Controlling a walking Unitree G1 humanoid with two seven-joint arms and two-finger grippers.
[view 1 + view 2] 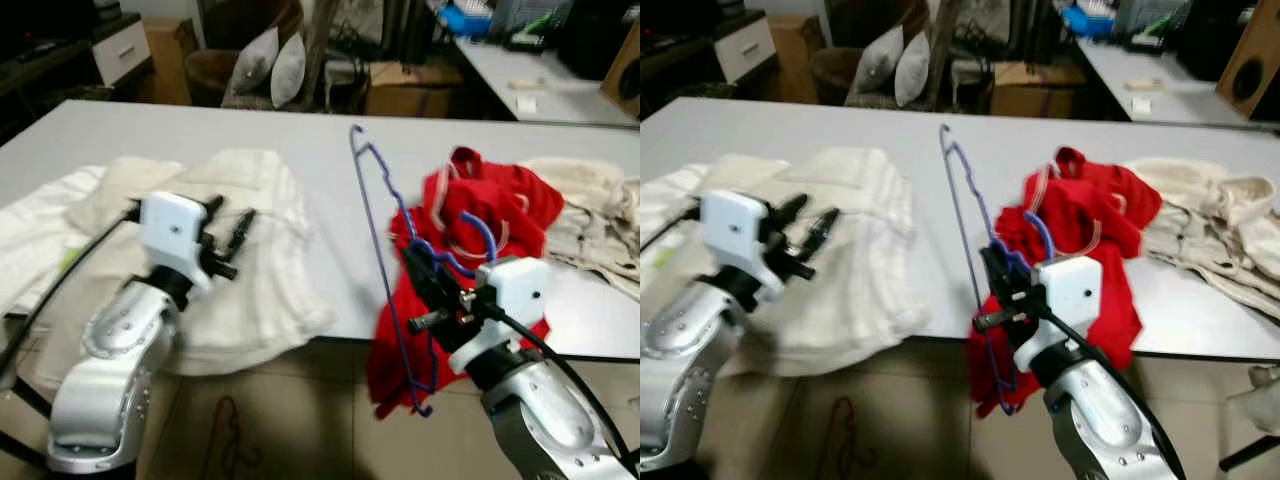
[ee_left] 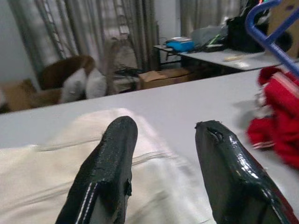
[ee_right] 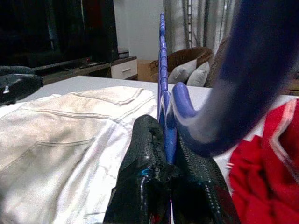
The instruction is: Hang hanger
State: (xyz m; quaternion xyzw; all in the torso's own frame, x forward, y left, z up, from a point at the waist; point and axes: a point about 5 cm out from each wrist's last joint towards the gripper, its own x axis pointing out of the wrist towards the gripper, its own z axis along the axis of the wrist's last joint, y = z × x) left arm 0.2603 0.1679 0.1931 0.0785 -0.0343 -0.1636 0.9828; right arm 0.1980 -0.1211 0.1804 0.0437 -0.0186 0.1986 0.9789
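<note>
A thin blue wire hanger (image 1: 385,262) stands upright at the table's front edge, one shoulder end topmost. My right gripper (image 1: 418,262) is shut on its wavy shoulder bar; in the right wrist view both fingers (image 3: 145,186) pinch the blue wire (image 3: 163,88). A red garment (image 1: 480,215) lies bunched on the table behind the hanger and droops over the edge. My left gripper (image 1: 228,222) hovers open over cream-white trousers (image 1: 230,250), holding nothing; its fingers (image 2: 112,163) stand well apart in the left wrist view.
A grey-white table (image 1: 300,140) carries the clothes, with a beige garment (image 1: 590,215) at the right. Beyond stand a chair with cushions (image 1: 265,60), a cardboard box (image 1: 405,88) and a second table (image 1: 520,75). Tiled floor (image 1: 300,420) lies below me.
</note>
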